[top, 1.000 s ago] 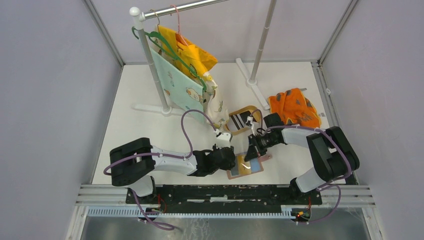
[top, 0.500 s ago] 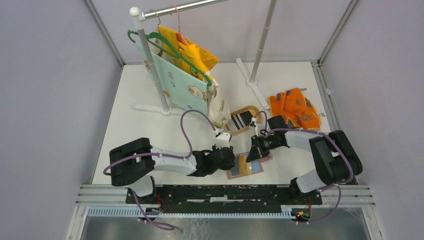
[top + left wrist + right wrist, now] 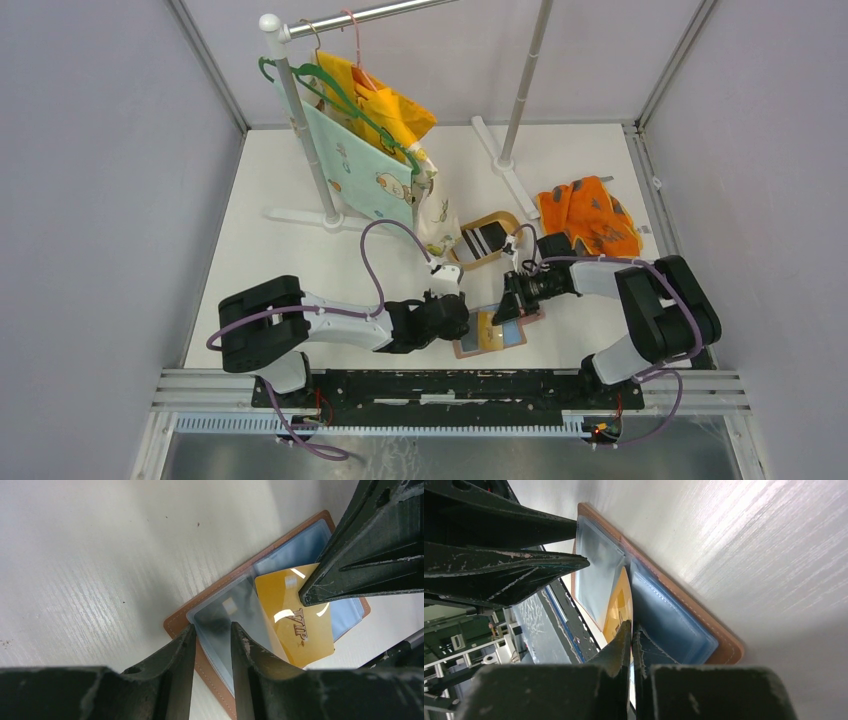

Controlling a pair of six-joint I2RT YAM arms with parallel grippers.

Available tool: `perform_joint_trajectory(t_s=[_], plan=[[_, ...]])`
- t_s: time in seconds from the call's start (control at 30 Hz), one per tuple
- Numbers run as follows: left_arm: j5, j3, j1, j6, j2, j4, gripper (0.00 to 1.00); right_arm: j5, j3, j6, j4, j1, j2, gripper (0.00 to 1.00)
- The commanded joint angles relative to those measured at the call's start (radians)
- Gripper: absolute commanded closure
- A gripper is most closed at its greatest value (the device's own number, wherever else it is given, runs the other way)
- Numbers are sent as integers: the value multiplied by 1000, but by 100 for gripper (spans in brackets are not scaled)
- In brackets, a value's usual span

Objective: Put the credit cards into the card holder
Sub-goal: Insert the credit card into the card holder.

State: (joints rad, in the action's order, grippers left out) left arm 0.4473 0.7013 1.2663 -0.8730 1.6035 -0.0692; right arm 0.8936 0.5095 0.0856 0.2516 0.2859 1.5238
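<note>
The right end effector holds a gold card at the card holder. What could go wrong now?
The gold card lies slanted over the pockets of the card holder; it may slide on top, not inside.
The left end effector only presses on the holder's edge; a push by the right end effector may free it.

Credit card (image 3: 295, 622) on card holder (image 3: 674, 615), between left end effector (image 3: 212, 632) and right end effector (image 3: 631, 627); dish (image 3: 500, 219) behind.
</note>
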Motion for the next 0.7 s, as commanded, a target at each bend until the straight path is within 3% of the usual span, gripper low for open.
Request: perform_joint_trajectory(t_s=[0.0, 0.4, 0.67], plan=[[-15, -28, -8, 29, 27, -18, 62, -76, 9, -14, 17, 24, 52, 98], [-30, -30, -6, 44, 32, -48, 62, -59, 83, -5, 8, 104, 124, 96], [-3, -65, 1, 52, -90, -36, 58, 12, 199, -117, 129, 114, 216, 90]])
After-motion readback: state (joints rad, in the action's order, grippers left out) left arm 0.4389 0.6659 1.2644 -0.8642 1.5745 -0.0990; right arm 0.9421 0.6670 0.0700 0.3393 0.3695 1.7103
